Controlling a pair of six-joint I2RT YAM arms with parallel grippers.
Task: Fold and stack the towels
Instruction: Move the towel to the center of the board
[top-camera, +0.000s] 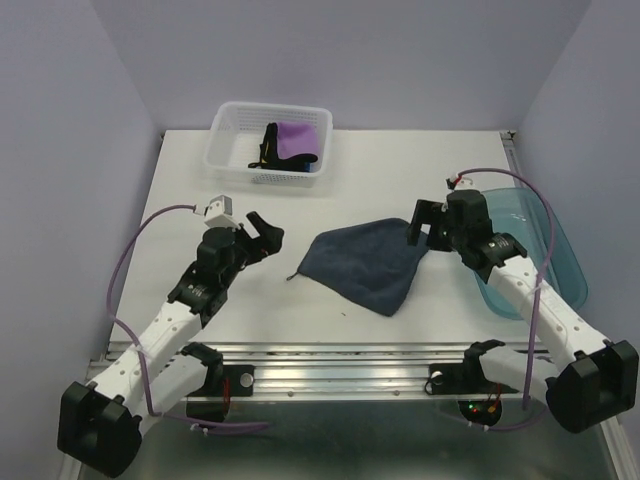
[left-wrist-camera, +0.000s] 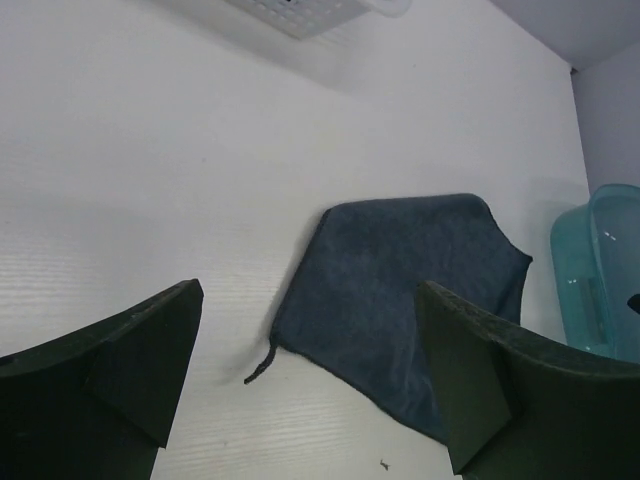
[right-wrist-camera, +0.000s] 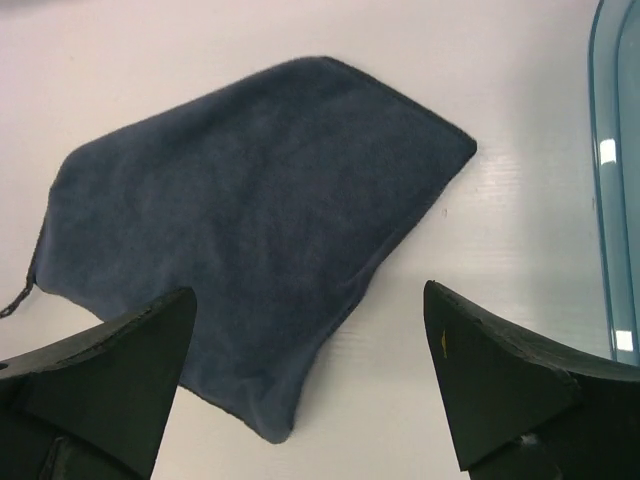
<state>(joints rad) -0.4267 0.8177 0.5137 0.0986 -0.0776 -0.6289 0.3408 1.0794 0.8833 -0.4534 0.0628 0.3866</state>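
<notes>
**At the table's centre, a navy-grey towel lies flat with both grippers spread wide**

Near the middle of the white table (top-camera: 200, 190), the dark navy-grey towel (top-camera: 365, 262) lies flat in an uneven, roughly five-sided shape. Its longest point reaches toward 5 o'clock, and a short loose thread (top-camera: 291, 277) trails from its corner at 9 o'clock.

The left gripper (top-camera: 262, 232) sits at about 9 o'clock from the towel, near it but apart from it. Its wrist view shows the left gripper (left-wrist-camera: 310, 292) with its fingers spread far apart and nothing between them. The towel (left-wrist-camera: 400, 290) lies on the table beyond.

The right gripper (top-camera: 424, 226) hangs over the towel's corner at 2 o'clock. In its own view the right gripper (right-wrist-camera: 308, 293) is also spread wide and pinches nothing. The towel (right-wrist-camera: 250, 220) lies on the table below it.

At 11 o'clock on the table stands the white mesh basket (top-camera: 228, 150) — inside it a purple towel (top-camera: 298, 138) lies against a black towel (top-camera: 269, 146). At 3 o'clock, just beyond the right arm, the translucent blue tub (top-camera: 562, 262) rests at the table's edge — well clear of the navy-grey towel.
</notes>
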